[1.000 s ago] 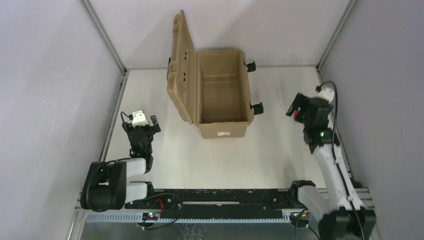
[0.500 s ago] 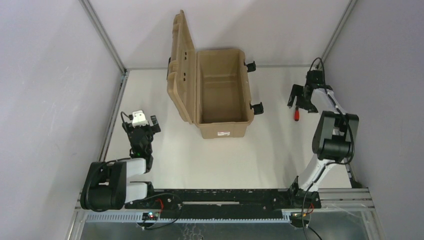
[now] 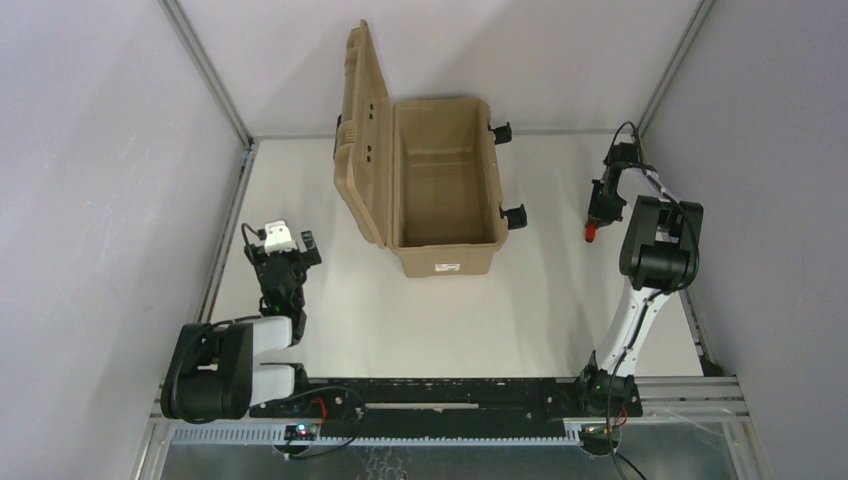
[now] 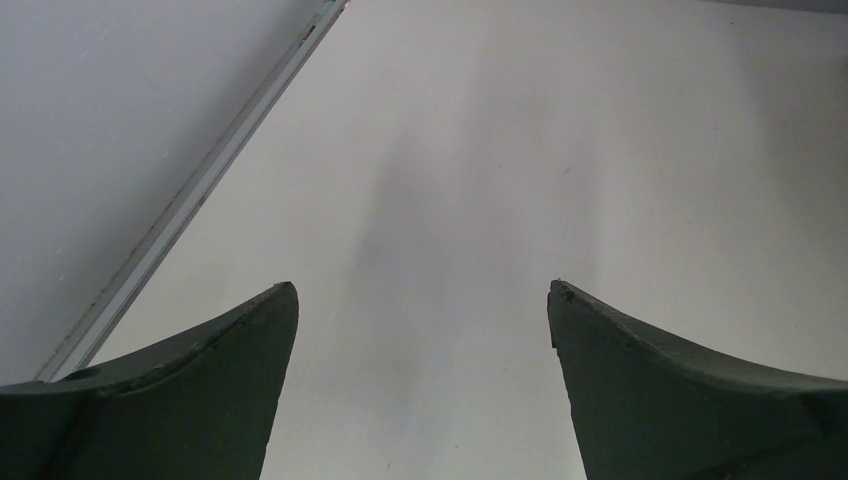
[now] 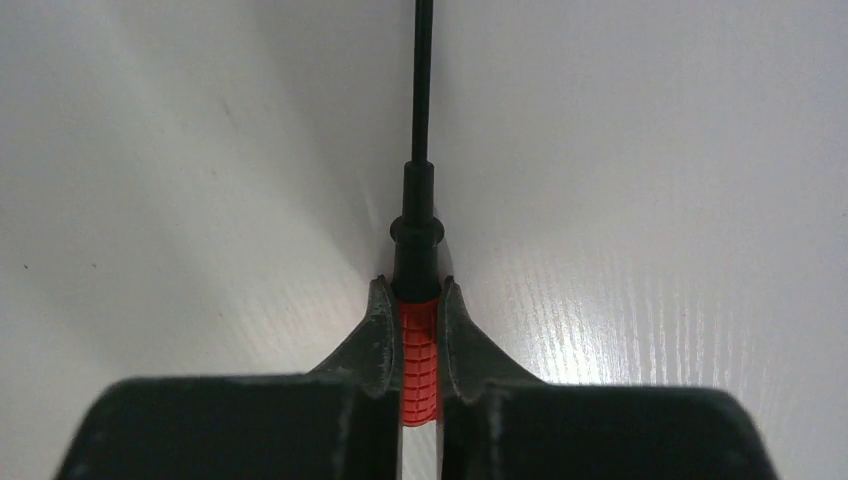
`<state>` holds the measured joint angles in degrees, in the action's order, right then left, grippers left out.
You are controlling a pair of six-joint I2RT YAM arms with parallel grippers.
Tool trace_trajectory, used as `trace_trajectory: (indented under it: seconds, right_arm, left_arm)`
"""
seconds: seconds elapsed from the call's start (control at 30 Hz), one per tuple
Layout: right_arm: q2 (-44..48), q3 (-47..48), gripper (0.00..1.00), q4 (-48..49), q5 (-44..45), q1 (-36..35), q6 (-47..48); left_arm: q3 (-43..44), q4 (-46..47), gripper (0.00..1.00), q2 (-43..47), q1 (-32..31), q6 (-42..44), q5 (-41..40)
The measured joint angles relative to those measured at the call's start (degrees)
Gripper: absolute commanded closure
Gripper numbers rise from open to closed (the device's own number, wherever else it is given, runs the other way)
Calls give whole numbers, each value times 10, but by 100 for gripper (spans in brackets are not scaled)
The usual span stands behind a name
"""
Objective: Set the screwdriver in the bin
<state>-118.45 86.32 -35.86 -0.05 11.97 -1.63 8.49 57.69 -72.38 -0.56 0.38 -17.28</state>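
Screwdriver (image 5: 419,350) sits clenched in the right tool (image 5: 413,288). The two dark fingers (image 5: 375,330) press on either side of the ribbed red handle, and the black collar and thin dark shaft run straight out ahead of them, low over the white worktop (image 3: 450,320). From the wrist view it seems to lie on the surface or just off it; the angle does not settle which.

In the overhead view this grip is close to the right edge of the worktop, toward the far right corner, with the red handle end showing just below the tool. It is well apart from the bin (image 3: 447,255), which stands at the far middle of the worktop. The tan lid (image 3: 362,130) is swung open and stands upright along the bin's left side. Two black latches (image 3: 515,215) hang on the bin's right wall, and a small white-red label (image 3: 447,267) is on its near end.

The left tool (image 4: 422,290) is released, its fingers spread wide with only bare worktop between them, near the left edge.
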Motion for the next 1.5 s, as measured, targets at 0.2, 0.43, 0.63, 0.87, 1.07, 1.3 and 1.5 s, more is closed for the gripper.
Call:
trace_trajectory:
  seconds: [0.2, 0.43, 0.63, 0.87, 1.07, 1.3, 1.5]
  right_arm:
    - [24, 0, 100, -45, 15, 1, 0]
    - [115, 47, 100, -125, 13, -1, 0]
    - [186, 144, 99, -192, -2, -24, -9]
    - [195, 269, 99, -241, -66, -123, -47]
    - [158, 364, 99, -236, -131, -256, -84]
    - [60, 445, 98, -213, -131, -364, -118]
    - [-12, 443, 95, -183, -49, -410, -154]
  left_arm:
    - [0, 0, 0, 0, 0, 0, 0]
    - [0, 0, 0, 0, 0, 0, 0]
    - [0, 0, 0, 0, 0, 0, 0]
    - [0, 0, 0, 0, 0, 0, 0]
    - [0, 0, 0, 0, 0, 0, 0]
    - [0, 0, 0, 0, 0, 0, 0]
    - [0, 0, 0, 0, 0, 0, 0]
